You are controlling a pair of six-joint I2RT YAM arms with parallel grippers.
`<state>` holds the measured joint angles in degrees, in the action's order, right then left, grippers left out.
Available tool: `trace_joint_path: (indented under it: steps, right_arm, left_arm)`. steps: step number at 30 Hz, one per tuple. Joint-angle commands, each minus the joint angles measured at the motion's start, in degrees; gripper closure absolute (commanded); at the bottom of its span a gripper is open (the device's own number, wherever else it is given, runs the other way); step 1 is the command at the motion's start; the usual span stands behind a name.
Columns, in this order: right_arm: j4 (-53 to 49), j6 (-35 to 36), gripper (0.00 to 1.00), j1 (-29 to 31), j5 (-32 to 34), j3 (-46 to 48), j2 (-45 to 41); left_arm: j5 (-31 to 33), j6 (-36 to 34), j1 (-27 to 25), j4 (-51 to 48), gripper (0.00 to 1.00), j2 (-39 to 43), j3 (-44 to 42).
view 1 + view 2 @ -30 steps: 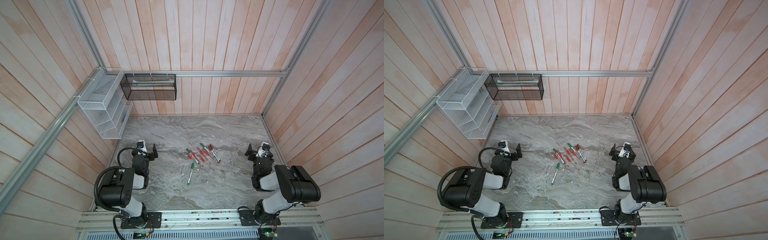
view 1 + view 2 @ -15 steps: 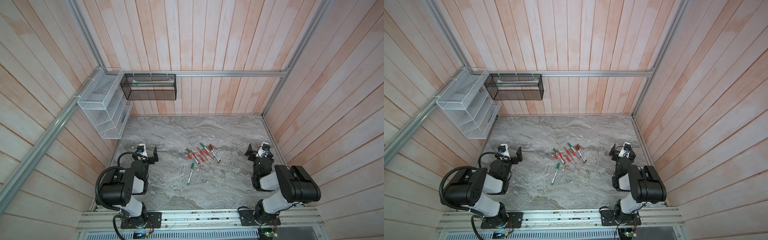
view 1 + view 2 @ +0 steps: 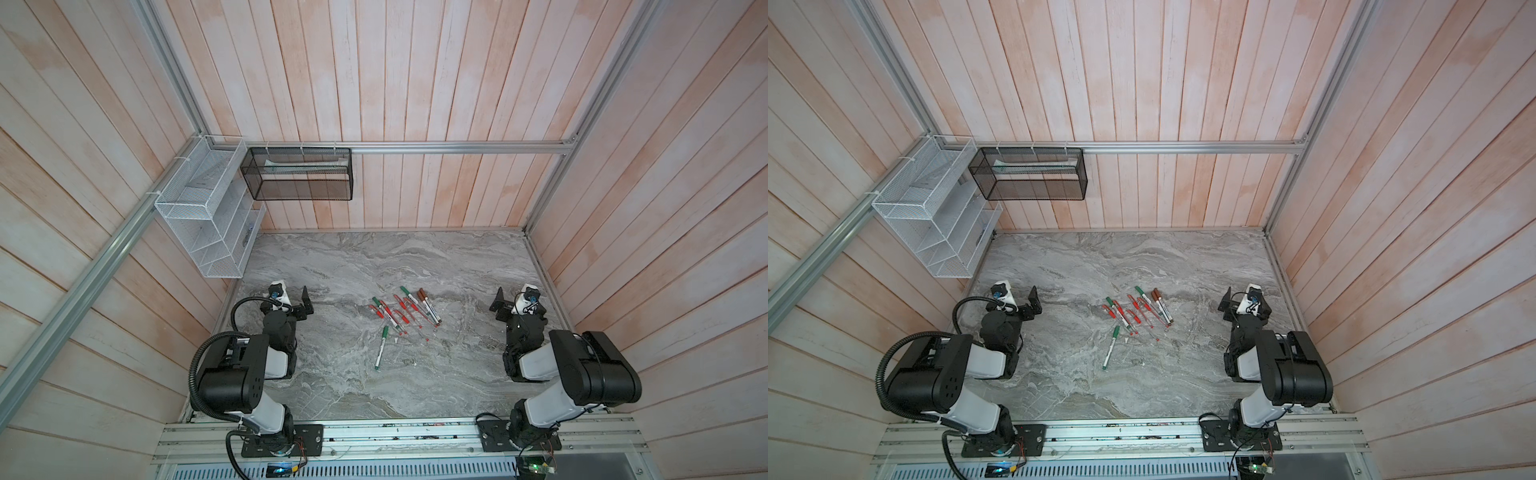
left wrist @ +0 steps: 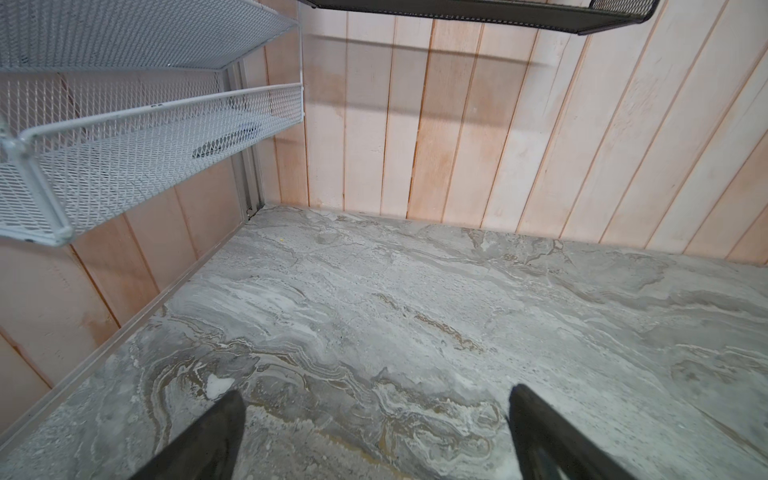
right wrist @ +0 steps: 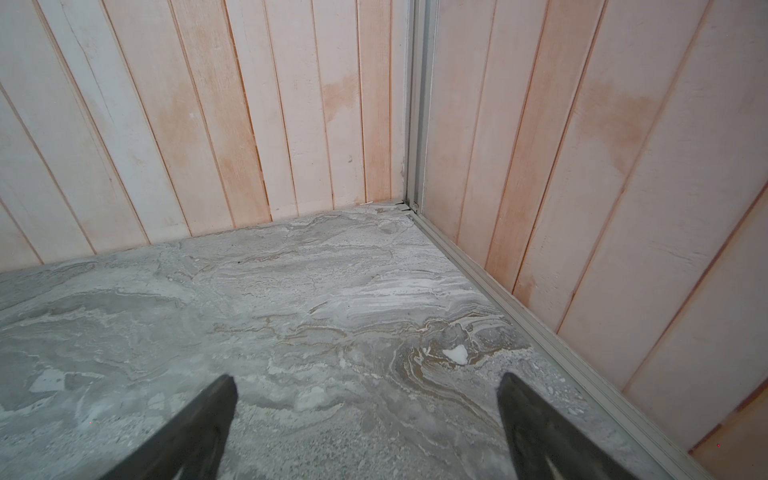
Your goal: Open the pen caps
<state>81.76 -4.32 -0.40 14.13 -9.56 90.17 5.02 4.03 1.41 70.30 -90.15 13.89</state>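
Note:
Several capped pens (image 3: 405,309) (image 3: 1138,309) lie in a loose cluster mid-table on the grey marble top. Their pen caps are green (image 3: 403,289), red (image 3: 397,298) and brown (image 3: 422,293), all seated on the barrels. One green-capped pen (image 3: 381,347) (image 3: 1111,347) lies alone nearer the front. My left gripper (image 3: 289,297) (image 3: 1016,299) (image 4: 376,392) rests at the left edge, open and empty. My right gripper (image 3: 517,301) (image 3: 1246,305) (image 5: 368,377) rests at the right edge, also open and empty. Both wrist views show only bare marble and walls, no pens.
A white wire rack (image 3: 203,216) (image 4: 124,137) hangs on the left wall above my left gripper. A black mesh basket (image 3: 299,174) hangs on the back wall. Wooden walls enclose the table on three sides, with an aluminium rail (image 3: 399,432) along the front.
The left arm has stirred very slightly in place. The pens, the right arm and both open grippers look the same.

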Motion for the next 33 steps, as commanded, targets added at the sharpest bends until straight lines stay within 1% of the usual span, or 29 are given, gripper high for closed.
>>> trace_joint_path:
  steps: [1,10,15,19,20,21,23,25,26,28,31,33]
  right_arm:
    - [-0.9,0.2,0.02,0.4,1.1,-1.0,-0.2]
    - [-0.9,0.2,0.02,0.4,1.0,-0.9,-0.2]
    - [-1.0,0.3,0.02,0.4,1.0,-1.0,-0.2]
    - [0.3,0.4,0.02,0.5,1.3,-0.2,-0.4]
    - [1.8,0.8,0.02,0.8,1.2,0.8,-1.1]
    - [1.6,1.2,0.02,0.9,0.5,1.6,-3.0]
    - [-2.8,2.3,0.02,1.8,0.7,1.3,-7.6]
    - [-12.5,3.0,0.02,3.4,2.3,-1.4,-13.1]
    - [-18.2,2.2,0.02,3.8,2.3,-3.4,-15.5]
    - [-28.4,-3.5,0.02,3.8,2.3,-7.1,-20.0]
    - [-40.1,-9.3,0.02,4.0,-1.8,-12.4,-23.6]
    - [-48.3,-11.4,0.05,5.1,-4.3,-16.5,-24.8]
  left_arm:
    - [1.8,-1.1,-0.7,-0.1,0.00,0.2,0.5]
    - [2.4,-1.5,-1.1,-0.3,0.00,0.3,0.7]
    - [4.7,-2.7,-2.5,0.0,0.00,-0.1,0.7]
    - [4.2,-2.8,-2.3,0.3,0.00,1.1,0.3]
    - [2.9,-3.0,-2.2,-2.0,0.00,3.0,0.6]
    - [1.0,-3.5,-2.0,-7.0,0.00,5.5,2.3]
    - [-0.4,-4.0,-1.9,-19.3,0.00,8.2,8.1]
    - [-0.1,-3.9,-2.0,-32.8,0.00,8.7,16.2]
    - [-0.3,-4.1,-2.0,-37.7,0.00,8.7,19.6]
    - [-1.3,-5.4,-2.0,-49.6,0.00,9.3,26.7]
    - [-2.1,-5.1,-2.2,-63.3,0.00,12.3,35.0]
    - [-4.4,-5.4,-2.3,-70.8,0.00,14.8,39.0]
